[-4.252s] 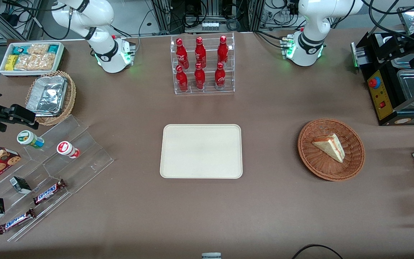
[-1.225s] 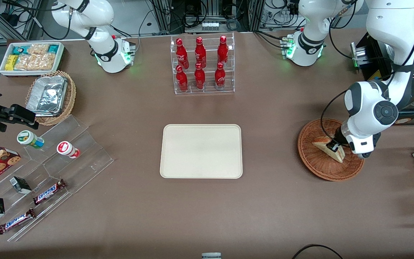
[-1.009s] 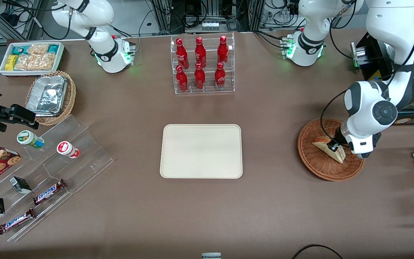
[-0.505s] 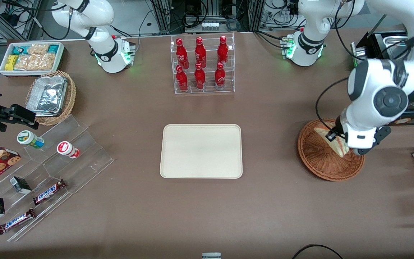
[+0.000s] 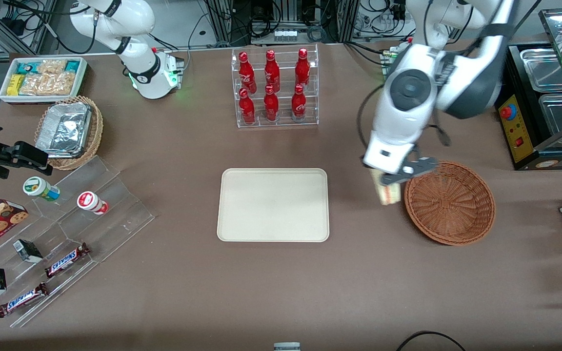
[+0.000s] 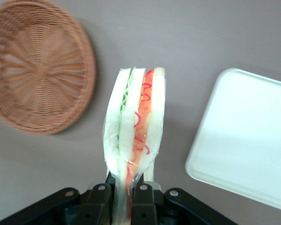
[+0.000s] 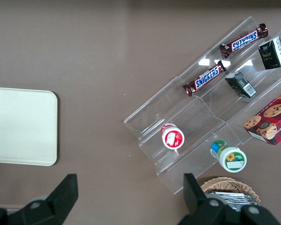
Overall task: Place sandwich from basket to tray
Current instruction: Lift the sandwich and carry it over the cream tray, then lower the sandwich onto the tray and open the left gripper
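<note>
Brown table [image 5: 281, 292], seen from the front. All positions are given against the tray [image 5: 273, 204].

Tray: cream-white, flat, at mid-table, nothing on it. In the wrist view [image 6: 253, 140] its surface also shows bare.

Left arm [image 5: 417, 92]: reaches down over the table toward the working arm's end from the tray, wrist hanging above the strip of table between tray and basket.

Bottle rack [image 5: 275, 87]: clear acrylic, six red bottles, farther from the front camera than the tray.

Basket [image 5: 449, 202]: reddish-brown wicker, round, well apart from the tray toward the working arm's end, at about the same depth. Nothing lies in it; wrist view [image 6: 37, 65] shows bare weave.

Gripper [image 5: 392, 181]: just beside the basket's rim on its tray-facing edge, above bare table, raised off the surface. Fingers [image 6: 141, 199] pinched narrow on the sandwich, one pad on each bread face.

Sandwich [image 5: 388, 194]: held in the air between tray and basket, over neither. In the wrist view [image 6: 136, 136] it stands edge-on in clear wrap, green and red-orange filling between pale bread slices.
</note>
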`<state>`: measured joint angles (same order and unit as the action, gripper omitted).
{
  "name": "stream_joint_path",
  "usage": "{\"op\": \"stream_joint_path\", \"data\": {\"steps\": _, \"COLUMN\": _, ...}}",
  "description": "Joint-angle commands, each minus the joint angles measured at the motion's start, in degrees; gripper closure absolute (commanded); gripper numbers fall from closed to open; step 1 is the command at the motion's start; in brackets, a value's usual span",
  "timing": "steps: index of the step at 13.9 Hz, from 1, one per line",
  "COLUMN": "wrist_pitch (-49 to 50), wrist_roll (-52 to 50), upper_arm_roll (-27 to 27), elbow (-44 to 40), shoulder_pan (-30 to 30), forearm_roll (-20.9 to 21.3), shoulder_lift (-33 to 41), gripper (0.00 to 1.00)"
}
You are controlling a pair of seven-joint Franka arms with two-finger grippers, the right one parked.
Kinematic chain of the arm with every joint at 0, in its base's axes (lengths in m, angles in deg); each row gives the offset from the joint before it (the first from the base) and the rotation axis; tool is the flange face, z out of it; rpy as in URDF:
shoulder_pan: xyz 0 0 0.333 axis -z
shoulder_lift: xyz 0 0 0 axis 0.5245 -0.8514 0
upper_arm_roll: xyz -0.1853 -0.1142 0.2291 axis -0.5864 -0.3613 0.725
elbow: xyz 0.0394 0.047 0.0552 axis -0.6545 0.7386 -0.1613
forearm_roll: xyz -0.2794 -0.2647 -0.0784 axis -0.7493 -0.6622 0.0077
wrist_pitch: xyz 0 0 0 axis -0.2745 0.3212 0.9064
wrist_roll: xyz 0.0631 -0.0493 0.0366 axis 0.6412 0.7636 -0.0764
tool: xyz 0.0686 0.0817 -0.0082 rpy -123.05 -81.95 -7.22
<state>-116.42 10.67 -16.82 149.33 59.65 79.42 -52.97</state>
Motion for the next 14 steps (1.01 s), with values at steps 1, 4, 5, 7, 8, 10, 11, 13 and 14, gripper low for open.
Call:
{"op": "stream_joint_path", "data": {"steps": 1, "wrist_pitch": -4.81, "wrist_roll": 0.83, "upper_arm_roll": 0.90, "elbow": -1.70, "shoulder_pan": 4.31, "forearm_roll": -2.04, "shoulder_lift": -3.47, "gripper": 0.97}}
{"op": "stream_joint_path", "data": {"steps": 4, "wrist_pitch": -8.68, "wrist_roll": 0.30, "upper_arm_roll": 0.90, "elbow": -1.44, "shoulder_pan": 8.98, "forearm_roll": -2.04, "shoulder_lift": -8.04, "gripper": 0.97}}
{"op": "stream_joint_path", "data": {"steps": 5, "wrist_pitch": -10.78, "wrist_roll": 0.30, "upper_arm_roll": 0.90, "elbow": -1.44, "shoulder_pan": 9.25, "forearm_roll": -2.13, "shoulder_lift": -9.53, "gripper": 0.97}}
{"op": "stream_joint_path", "data": {"steps": 7, "wrist_pitch": -14.30, "wrist_roll": -0.05, "upper_arm_roll": 0.90, "elbow": -1.61, "shoulder_pan": 11.09, "forearm_roll": -2.39, "shoulder_lift": -11.30, "gripper": 0.96}}
{"op": "stream_joint_path", "data": {"steps": 8, "wrist_pitch": -16.06, "wrist_roll": -0.14, "upper_arm_roll": 0.90, "elbow": -1.61, "shoulder_pan": 11.36, "forearm_roll": -2.57, "shoulder_lift": -12.61, "gripper": 0.96}}
{"op": "stream_joint_path", "data": {"steps": 10, "wrist_pitch": -21.49, "wrist_roll": -0.40, "upper_arm_roll": 0.99, "elbow": -1.61, "shoulder_pan": 12.67, "forearm_roll": -2.48, "shoulder_lift": -15.95, "gripper": 0.96}}
{"op": "stream_joint_path", "data": {"steps": 11, "wrist_pitch": -23.79, "wrist_roll": -1.80, "upper_arm_roll": 0.99, "elbow": -1.87, "shoulder_pan": 13.11, "forearm_roll": -2.14, "shoulder_lift": -17.70, "gripper": 0.96}}
{"op": "stream_joint_path", "data": {"steps": 13, "wrist_pitch": -24.60, "wrist_roll": -3.48, "upper_arm_roll": 0.99, "elbow": -3.80, "shoulder_pan": 14.17, "forearm_roll": -1.34, "shoulder_lift": -21.13, "gripper": 0.96}}
{"op": "stream_joint_path", "data": {"steps": 14, "wrist_pitch": -24.60, "wrist_roll": -3.57, "upper_arm_roll": 0.99, "elbow": -4.42, "shoulder_pan": 14.87, "forearm_roll": -1.34, "shoulder_lift": -22.37, "gripper": 0.96}}
